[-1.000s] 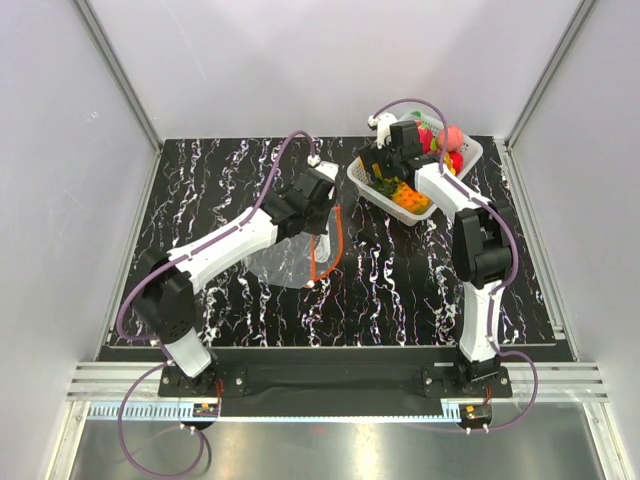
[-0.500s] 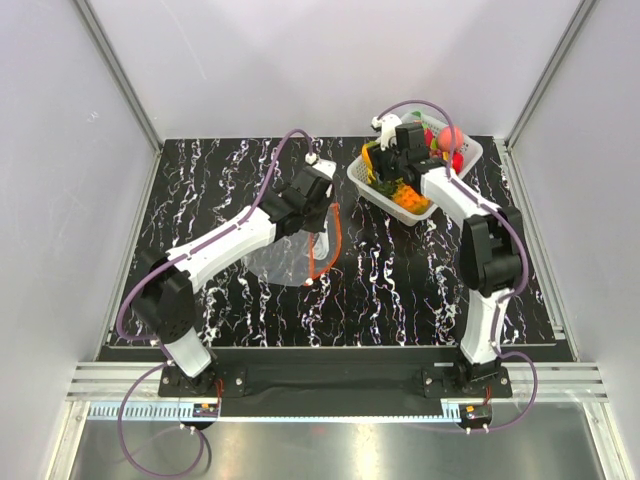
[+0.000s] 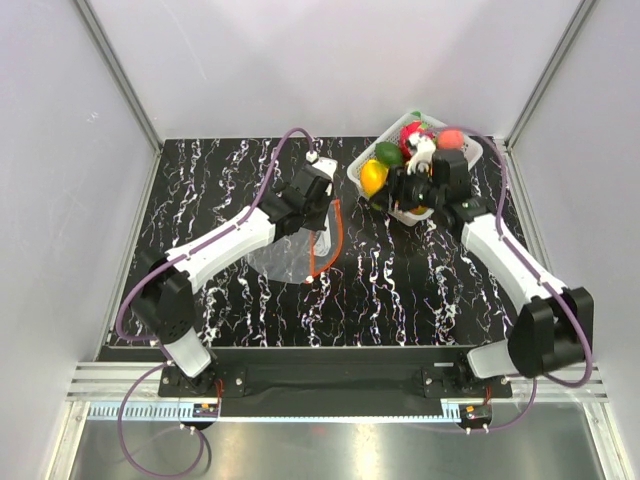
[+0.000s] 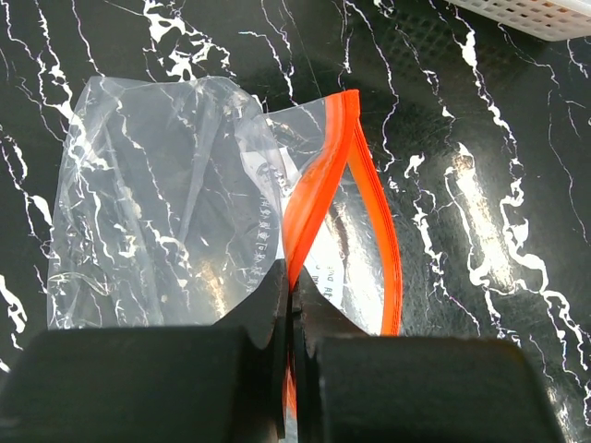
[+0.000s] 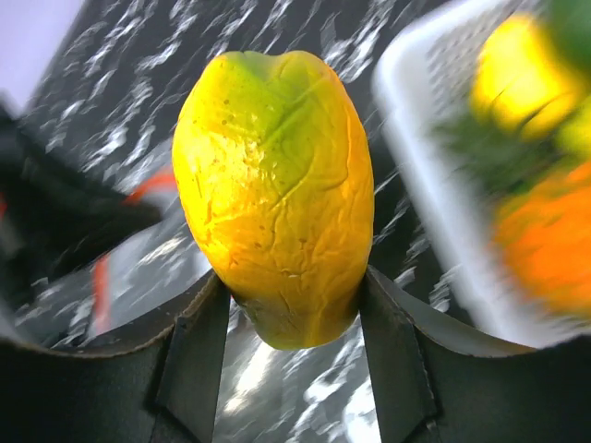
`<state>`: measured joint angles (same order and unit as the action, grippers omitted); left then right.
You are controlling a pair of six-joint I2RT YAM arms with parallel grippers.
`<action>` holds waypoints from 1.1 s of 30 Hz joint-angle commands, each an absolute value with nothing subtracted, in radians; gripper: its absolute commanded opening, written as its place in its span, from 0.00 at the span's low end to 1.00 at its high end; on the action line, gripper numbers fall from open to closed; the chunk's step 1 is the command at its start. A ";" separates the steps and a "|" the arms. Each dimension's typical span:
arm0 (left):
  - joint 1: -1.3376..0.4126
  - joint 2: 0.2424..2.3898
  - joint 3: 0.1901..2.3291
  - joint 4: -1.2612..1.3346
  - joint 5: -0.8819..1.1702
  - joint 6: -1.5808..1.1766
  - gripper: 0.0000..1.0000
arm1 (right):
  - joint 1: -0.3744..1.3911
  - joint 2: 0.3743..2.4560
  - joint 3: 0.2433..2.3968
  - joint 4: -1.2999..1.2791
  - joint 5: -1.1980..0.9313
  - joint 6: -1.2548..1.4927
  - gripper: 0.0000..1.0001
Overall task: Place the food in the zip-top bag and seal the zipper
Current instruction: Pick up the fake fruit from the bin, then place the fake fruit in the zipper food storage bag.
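Note:
The clear zip-top bag (image 3: 290, 255) lies on the black marbled table left of centre, its mouth gaping; it also shows in the left wrist view (image 4: 157, 212). Its red-orange zipper (image 3: 328, 240) forms an open loop (image 4: 369, 194). My left gripper (image 3: 312, 210) (image 4: 294, 305) is shut on the near side of the zipper. My right gripper (image 3: 383, 185) (image 5: 294, 295) is shut on a yellow-green toy fruit (image 3: 373, 177) (image 5: 277, 185) and holds it in the air at the basket's left edge. More food (image 3: 430, 145) lies in the basket: green, red, pink and orange pieces.
The white slotted basket (image 3: 470, 160) stands at the back right of the table, blurred at the right of the right wrist view (image 5: 434, 203). Its corner shows at the top of the left wrist view (image 4: 536, 14). Grey walls enclose the table.
My right gripper has lifted the yellow-green fruit out of the basket. The left gripper still holds the zipper in place.

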<state>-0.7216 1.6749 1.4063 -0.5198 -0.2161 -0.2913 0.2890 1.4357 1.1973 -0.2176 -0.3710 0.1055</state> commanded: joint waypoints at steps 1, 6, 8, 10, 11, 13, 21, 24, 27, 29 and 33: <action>-0.718 1.608 1.402 -0.448 -0.189 -0.276 0.00 | 0.299 1.356 1.085 -0.166 -0.570 0.319 0.46; -0.718 1.577 1.365 -0.420 -0.209 -0.262 0.00 | 0.388 1.287 1.034 -0.279 -0.543 0.345 0.45; -0.716 1.572 1.356 -0.420 -0.213 -0.259 0.00 | 0.399 1.270 1.010 -0.311 -0.570 0.377 0.45; -0.716 1.569 1.348 -0.410 -0.210 -0.256 0.00 | 0.422 1.264 0.999 -0.319 -0.625 0.402 0.45; -0.716 1.569 1.347 -0.411 -0.207 -0.256 0.00 | 0.434 1.261 0.985 -0.316 -0.633 0.416 0.45; -0.718 1.568 1.347 -0.413 -0.201 -0.259 0.00 | 0.455 1.253 0.976 -0.321 -0.640 0.442 0.46; -0.723 1.543 1.322 -0.385 -0.196 -0.261 0.00 | 0.503 1.293 0.931 -0.195 -0.657 0.615 0.45; -0.724 1.537 1.321 -0.384 -0.184 -0.270 0.00 | 0.512 1.359 0.934 -0.141 -0.652 0.664 0.43; -0.727 1.534 1.321 -0.379 -0.170 -0.275 0.00 | 0.522 1.411 0.936 -0.074 -0.664 0.715 0.43; -0.732 1.531 1.321 -0.380 -0.169 -0.275 0.00 | 0.522 1.446 0.940 -0.060 -0.667 0.742 0.44; -0.756 1.522 1.313 -0.371 -0.175 -0.268 0.00 | 0.522 1.528 0.956 -0.011 -0.667 0.787 0.42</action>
